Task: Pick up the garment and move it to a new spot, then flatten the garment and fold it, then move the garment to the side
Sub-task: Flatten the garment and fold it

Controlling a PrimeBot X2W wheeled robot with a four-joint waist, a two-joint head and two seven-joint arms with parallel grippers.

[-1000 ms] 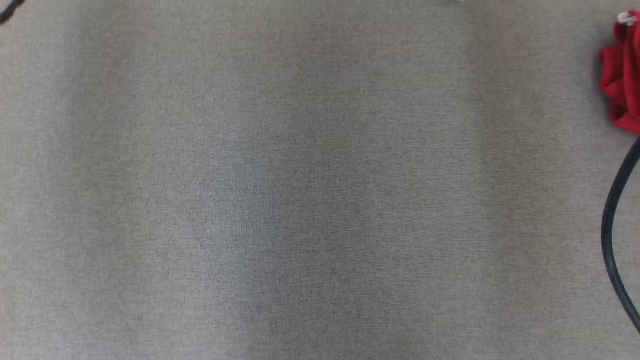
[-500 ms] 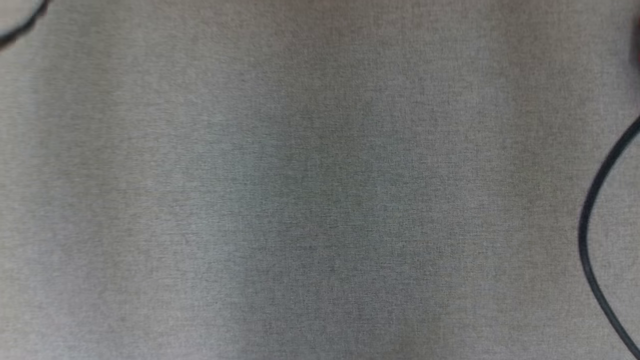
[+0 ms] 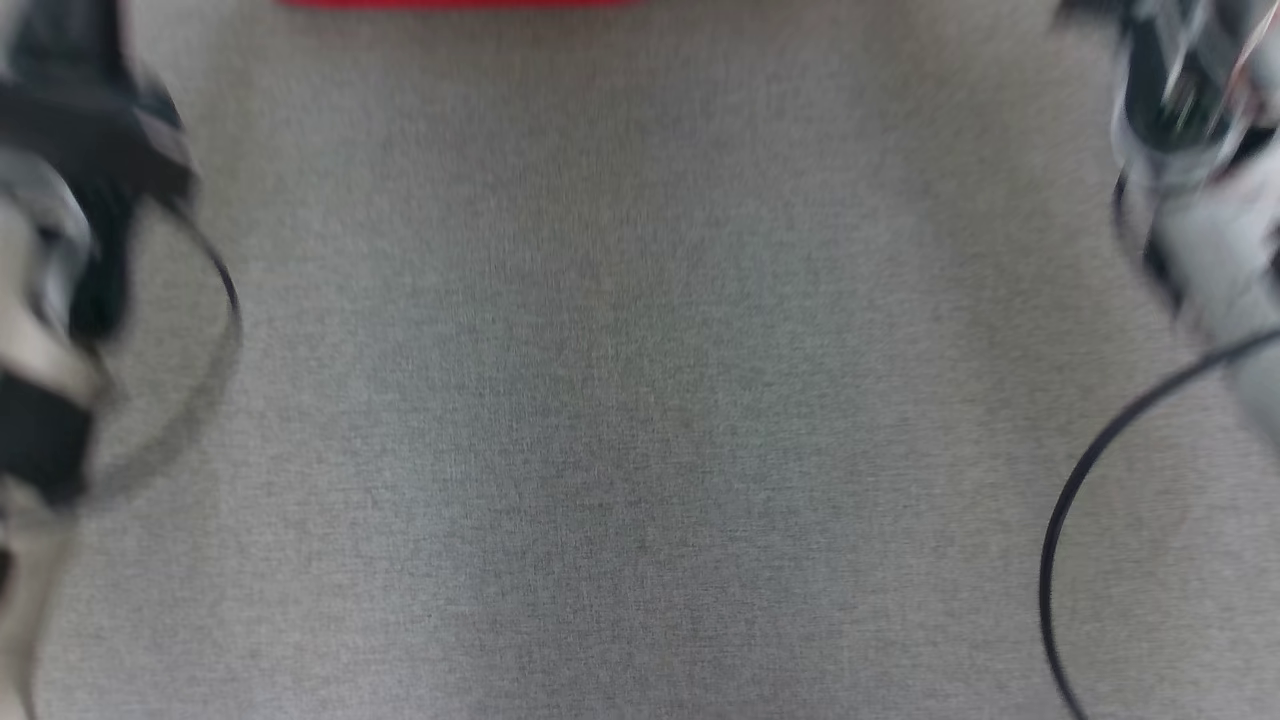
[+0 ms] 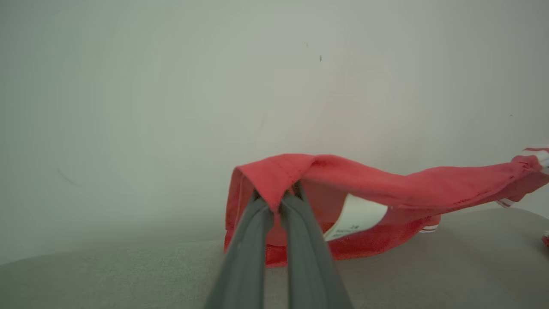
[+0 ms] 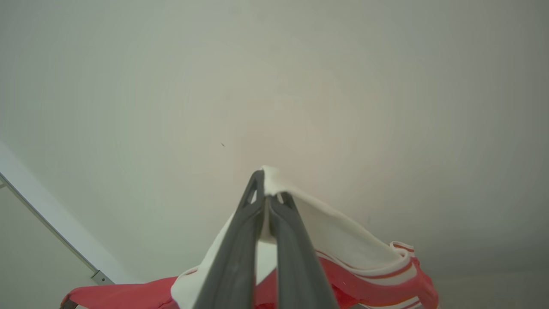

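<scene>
While low over broad grey table [image 3: 640, 400], garment [image 4: 386, 184] edges tight in left pincer [image 4: 276, 202] and right pincer [image 5: 266, 201].

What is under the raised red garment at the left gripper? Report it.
Under the raised fold of the garment, pinched by the left gripper, hangs a white label; its lower cloth rests on the grey table. What lies beneath that is covered.

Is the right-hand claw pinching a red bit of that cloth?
No, the right gripper is shut on a white part of the garment, and the red fabric sits lower, below that white fold.
</scene>
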